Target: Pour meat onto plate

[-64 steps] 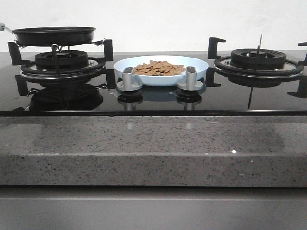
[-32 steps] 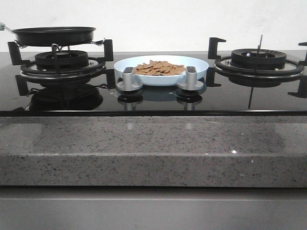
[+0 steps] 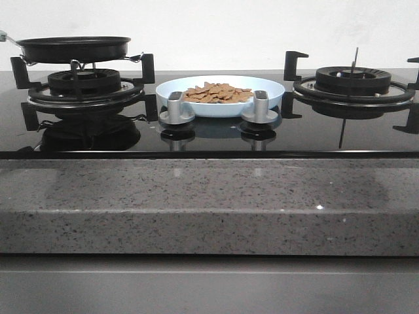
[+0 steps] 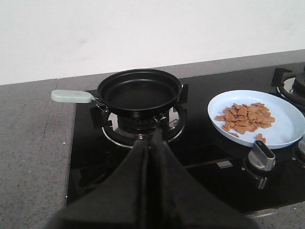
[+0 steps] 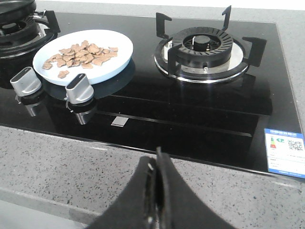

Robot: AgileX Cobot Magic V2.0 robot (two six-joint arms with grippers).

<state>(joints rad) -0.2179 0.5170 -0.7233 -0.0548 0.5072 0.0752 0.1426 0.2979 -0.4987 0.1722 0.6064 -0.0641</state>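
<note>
The pale blue plate (image 3: 268, 90) sits on the black glass hob between the two burners, with the heap of reddish-brown meat (image 3: 218, 93) on it. The plate (image 4: 290, 125) and meat (image 4: 245, 117) show in the left wrist view, and the plate (image 5: 116, 62) and meat (image 5: 78, 54) in the right wrist view. My left gripper (image 4: 151, 138) is shut and empty, held back from the hob in front of the left burner. My right gripper (image 5: 155, 161) is shut and empty over the granite counter in front of the hob. Neither gripper shows in the front view.
An empty black frying pan (image 3: 73, 48) with a pale green handle (image 4: 71, 96) rests on the left burner (image 3: 84, 84). The right burner (image 3: 353, 80) is bare. Two silver knobs (image 3: 175, 108) (image 3: 260, 106) stand in front of the plate. A speckled granite counter (image 3: 209, 196) edges the hob.
</note>
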